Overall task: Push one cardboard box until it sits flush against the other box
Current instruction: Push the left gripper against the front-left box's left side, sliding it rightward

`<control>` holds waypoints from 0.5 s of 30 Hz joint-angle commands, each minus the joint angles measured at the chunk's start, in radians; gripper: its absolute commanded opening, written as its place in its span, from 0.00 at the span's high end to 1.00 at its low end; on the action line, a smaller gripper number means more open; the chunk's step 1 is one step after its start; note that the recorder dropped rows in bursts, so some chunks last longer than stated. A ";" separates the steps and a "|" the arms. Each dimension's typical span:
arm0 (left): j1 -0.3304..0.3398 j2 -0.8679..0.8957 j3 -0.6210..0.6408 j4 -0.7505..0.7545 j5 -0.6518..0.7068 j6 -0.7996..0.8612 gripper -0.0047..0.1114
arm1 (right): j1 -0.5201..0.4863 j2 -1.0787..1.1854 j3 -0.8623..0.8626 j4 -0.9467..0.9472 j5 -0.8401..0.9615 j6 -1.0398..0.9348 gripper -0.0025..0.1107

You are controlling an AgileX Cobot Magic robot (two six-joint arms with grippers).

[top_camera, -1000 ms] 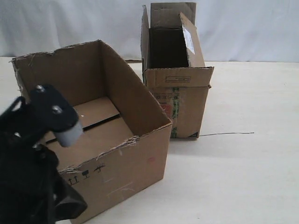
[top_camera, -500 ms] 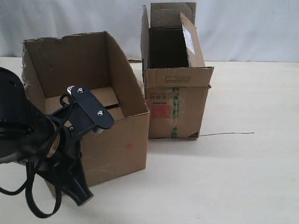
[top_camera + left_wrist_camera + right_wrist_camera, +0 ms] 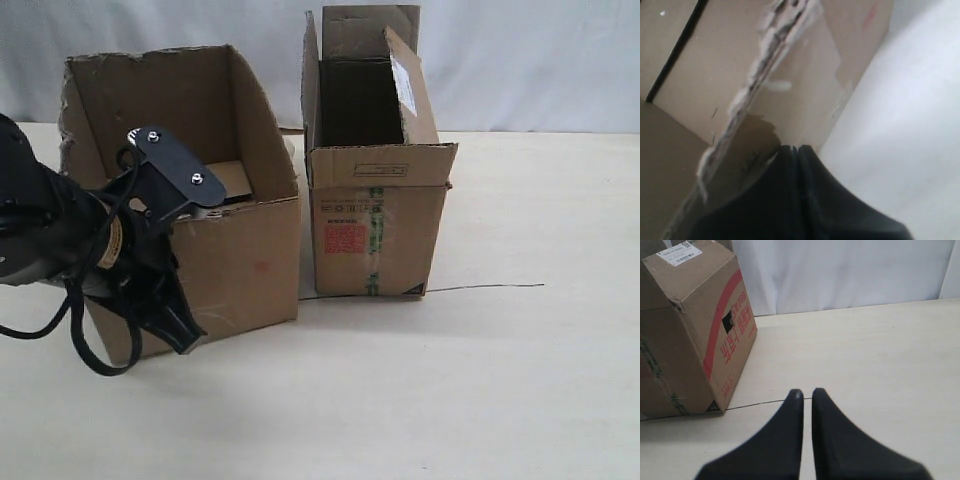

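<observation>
Touching the cardboard box point(image 3: 240, 270) — plain brown, ragged-rimmed, flapless — left end effector point(image 3: 796, 148), fingers seemingly closed together

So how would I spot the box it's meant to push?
On the pale table stand two open cartons. Yours is the left box, beside the black arm. Its rim is ragged and flapless; the other box is taller, with flaps and a red label.

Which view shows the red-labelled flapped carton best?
Exterior view: the flapped carton stands whole, flaps, red label and tape visible. Right wrist view catches one corner with red print and white sticker. Left wrist view shows only the ragged box.
</observation>
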 commanded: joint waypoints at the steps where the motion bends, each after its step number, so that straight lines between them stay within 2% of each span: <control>1: 0.038 0.025 -0.002 0.036 -0.075 0.003 0.96 | 0.002 -0.004 0.003 0.001 -0.002 -0.005 0.93; 6: 0.082 0.098 -0.004 0.037 -0.110 0.003 0.96 | 0.002 -0.004 0.003 0.001 -0.002 -0.005 0.93; 9: 0.080 0.104 -0.006 0.015 -0.119 -0.004 0.96 | 0.002 -0.004 0.003 0.001 -0.002 -0.005 0.93; 11: 0.078 0.079 -0.012 -0.050 -0.098 0.006 0.96 | 0.002 -0.004 0.003 0.001 -0.002 -0.005 0.93; 13: 0.078 -0.014 -0.018 -0.185 -0.026 0.083 0.96 | 0.002 -0.004 0.003 0.001 -0.002 -0.005 0.93; 14: 0.078 -0.128 -0.023 -0.304 0.008 0.173 0.96 | 0.002 -0.004 0.003 0.001 -0.002 -0.005 0.93; 15: 0.078 -0.195 -0.023 -0.358 0.008 0.229 0.96 | 0.002 -0.004 0.003 0.001 -0.002 -0.005 0.93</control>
